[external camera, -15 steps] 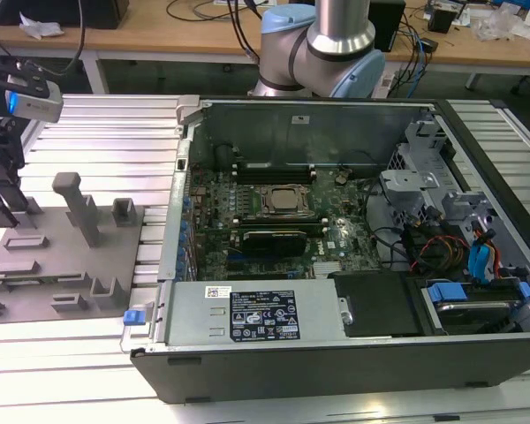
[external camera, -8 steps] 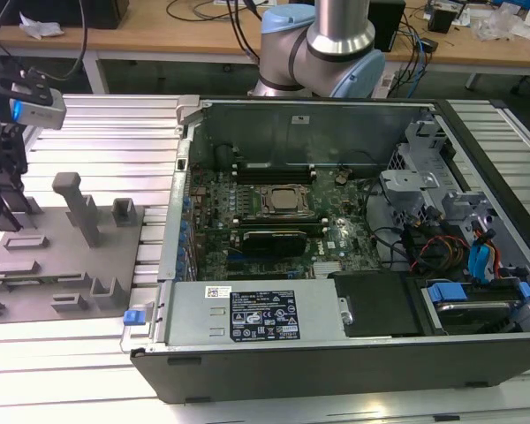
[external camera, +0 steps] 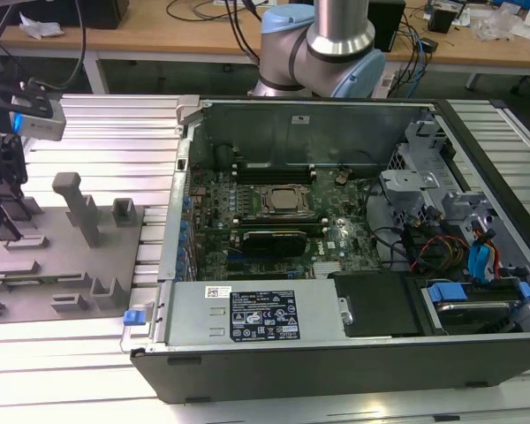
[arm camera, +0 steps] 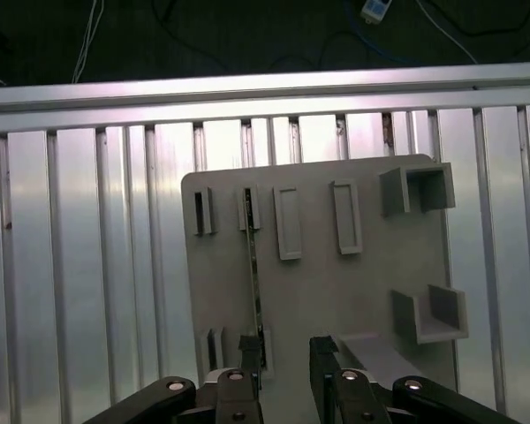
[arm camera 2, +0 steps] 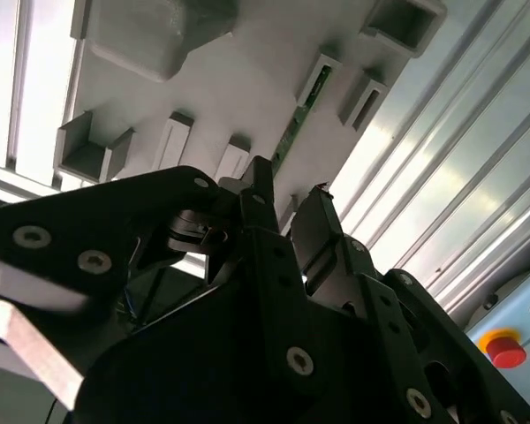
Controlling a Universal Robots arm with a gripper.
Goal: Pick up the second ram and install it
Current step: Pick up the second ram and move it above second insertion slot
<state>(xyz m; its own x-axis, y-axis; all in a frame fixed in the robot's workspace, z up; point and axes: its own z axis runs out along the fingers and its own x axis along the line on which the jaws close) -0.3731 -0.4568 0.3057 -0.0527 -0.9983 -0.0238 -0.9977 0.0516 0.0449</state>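
The second ram (arm camera: 253, 265) is a thin green stick standing on edge in a slot of the grey fixture plate (arm camera: 318, 291), held between small holders at both ends. In the second wrist view the second ram (arm camera 2: 299, 115) runs away from the fingertips. My gripper (arm camera: 284, 358) hovers above the near end of the plate, open, with nothing between its fingers. The stick lines up with one finger (arm camera: 247, 353) rather than with the gap. In the exterior view my gripper (external camera: 2, 208) hangs over the fixture plate (external camera: 62, 265) at the exterior view's left.
An open computer case (external camera: 336, 221) lies to the exterior view's right of the plate, with the motherboard, CPU socket (external camera: 279, 201) and memory slots (external camera: 274, 170) exposed. Grey blocks (external camera: 75, 208) stand up from the plate. The ribbed aluminium table (arm camera: 88, 265) surrounds everything. A red stop button (arm camera 2: 505, 351) sits nearby.
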